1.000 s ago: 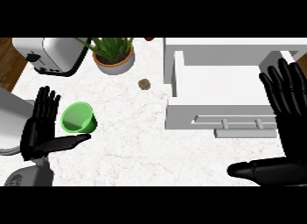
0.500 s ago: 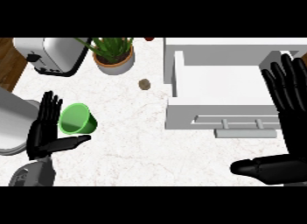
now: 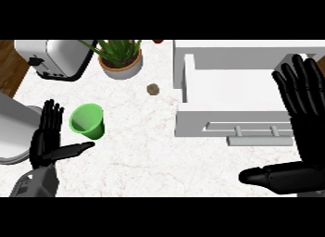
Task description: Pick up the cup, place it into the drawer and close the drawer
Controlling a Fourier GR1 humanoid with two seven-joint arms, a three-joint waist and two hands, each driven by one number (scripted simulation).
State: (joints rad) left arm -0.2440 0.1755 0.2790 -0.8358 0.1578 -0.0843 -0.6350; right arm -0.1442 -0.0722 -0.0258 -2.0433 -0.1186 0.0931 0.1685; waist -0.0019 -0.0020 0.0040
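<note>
A green cup point(image 3: 87, 121) stands on the white marbled counter at the left. My left hand point(image 3: 49, 138) is open just to its left, fingers straight up and thumb pointing right below the cup, not touching it. The white drawer point(image 3: 240, 100) is pulled open at the right, its front with a handle point(image 3: 256, 130) facing me. My right hand point(image 3: 306, 125) is open over the drawer's right side, fingers straight and thumb stretched left near the lower edge.
A toaster point(image 3: 54, 57) stands at the back left, and a potted plant point(image 3: 120, 58) is beside it. A small brown object point(image 3: 153, 88) lies between plant and drawer. A grey rounded object point(image 3: 3, 125) sits at the left edge, behind my left hand.
My right hand has drifted slightly left and up over the drawer. My left hand has stayed about where it was. The cup has shifted slightly back and to the right.
</note>
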